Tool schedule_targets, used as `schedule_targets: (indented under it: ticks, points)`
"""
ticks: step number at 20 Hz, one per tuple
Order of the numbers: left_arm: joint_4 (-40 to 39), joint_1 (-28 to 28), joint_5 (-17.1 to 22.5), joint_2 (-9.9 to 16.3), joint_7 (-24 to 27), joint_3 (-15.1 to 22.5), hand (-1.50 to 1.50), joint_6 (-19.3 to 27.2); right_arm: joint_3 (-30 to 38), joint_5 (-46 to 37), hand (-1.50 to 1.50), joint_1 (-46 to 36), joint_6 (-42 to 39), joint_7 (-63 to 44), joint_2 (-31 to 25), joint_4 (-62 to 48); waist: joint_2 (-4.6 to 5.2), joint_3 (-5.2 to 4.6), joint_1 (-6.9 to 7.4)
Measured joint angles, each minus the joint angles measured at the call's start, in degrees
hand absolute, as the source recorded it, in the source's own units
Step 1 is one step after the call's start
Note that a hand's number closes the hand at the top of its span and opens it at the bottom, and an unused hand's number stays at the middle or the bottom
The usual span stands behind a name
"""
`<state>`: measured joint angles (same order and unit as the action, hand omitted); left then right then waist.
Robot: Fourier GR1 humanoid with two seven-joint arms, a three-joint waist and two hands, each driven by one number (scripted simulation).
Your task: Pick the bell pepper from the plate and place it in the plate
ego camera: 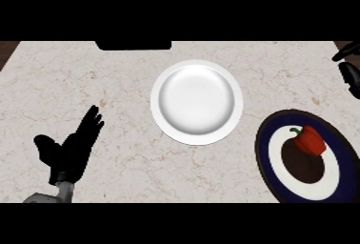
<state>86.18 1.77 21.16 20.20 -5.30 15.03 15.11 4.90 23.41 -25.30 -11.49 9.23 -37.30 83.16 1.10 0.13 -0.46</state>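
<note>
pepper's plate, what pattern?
Dark blue rim, white ring, dark centre on the plate under the bell pepper; head view.

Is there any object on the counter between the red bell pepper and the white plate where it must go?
Nothing visible. The bell pepper lies on the dark-rimmed plate at right; only bare counter separates that plate from the white plate.

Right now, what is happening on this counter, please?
Nothing is being handled yet. The red bell pepper lies on the dark-rimmed plate at the right. The white plate in the middle of the counter has nothing on it. The left hand rests open at the lower left, fingers up. The right hand shows only partly at the upper right edge and touches neither plate.
</note>
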Motion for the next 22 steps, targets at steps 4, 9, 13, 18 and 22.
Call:
schedule_targets:
  ticks: [4, 9, 13, 18, 22]
  points:
    - [-1.70, -0.30, -0.16, -1.22, -1.24, 1.57, 0.00, -0.36, 6.22, 0.67, -1.50, 2.21, -7.68, 14.19, -2.46, -10.19, 0.16, 0.28, 0.72]
    - [-2.81, 0.67, -0.77, -2.30, -1.29, 2.17, 0.00, -0.64, 9.86, -1.95, -1.50, 3.70, -17.59, 28.32, -7.20, -22.79, -0.14, 0.40, 1.55]
    - [-3.50, 1.06, -1.06, -2.52, -1.20, 2.27, 0.00, -1.29, 8.65, -8.05, -1.50, 4.15, -17.86, 31.52, -13.26, -26.17, -0.36, 0.40, 1.87]
    - [-3.66, 1.04, -1.48, -2.88, -1.15, 2.44, 0.00, -1.40, 2.58, -18.22, -1.50, 5.77, -15.70, 34.37, -19.99, -23.82, -0.63, 0.34, 1.92]
    - [-4.29, 1.35, -1.40, -3.06, -1.64, 1.97, 0.00, -1.69, -2.24, -24.92, -1.50, 5.78, -12.99, 36.83, -22.62, -22.78, -0.84, 0.30, 1.86]
